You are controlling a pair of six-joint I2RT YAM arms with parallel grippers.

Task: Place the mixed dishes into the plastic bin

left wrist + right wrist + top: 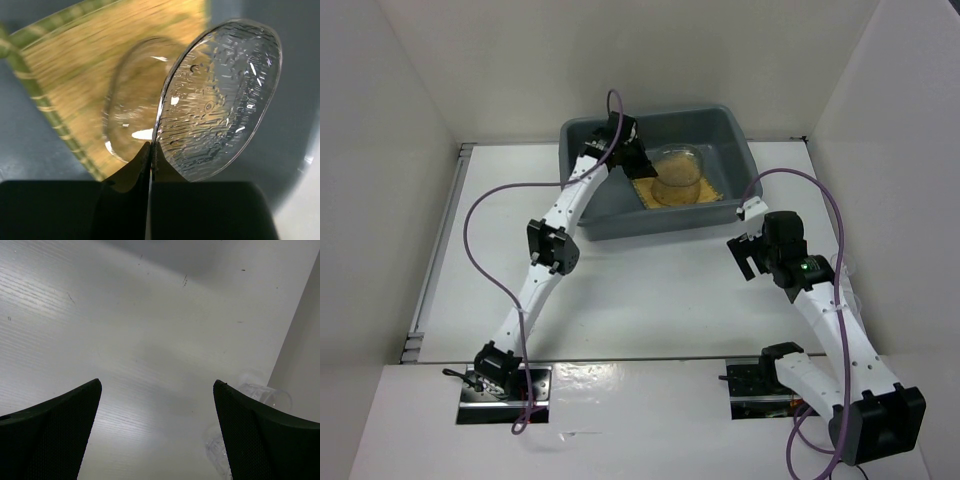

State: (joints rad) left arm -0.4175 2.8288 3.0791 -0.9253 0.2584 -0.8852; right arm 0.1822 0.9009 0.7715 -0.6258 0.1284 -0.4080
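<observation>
Over the placemat (65, 75) in the plastic bin (620, 225), your left gripper (151, 150) is pinching the plate (220, 100) on edge — releasing here, you are probably risking a crack.

Bright, even light falls from above. The white table (650, 290) has glare near its front edge. Up close, the square yellow woven mat (75, 75) looks blurry, and the round glassy plate (220, 100) sparkles.

One bin (588, 218), one placemat (70, 75), two plates (220, 100), two cups (262, 395).
</observation>
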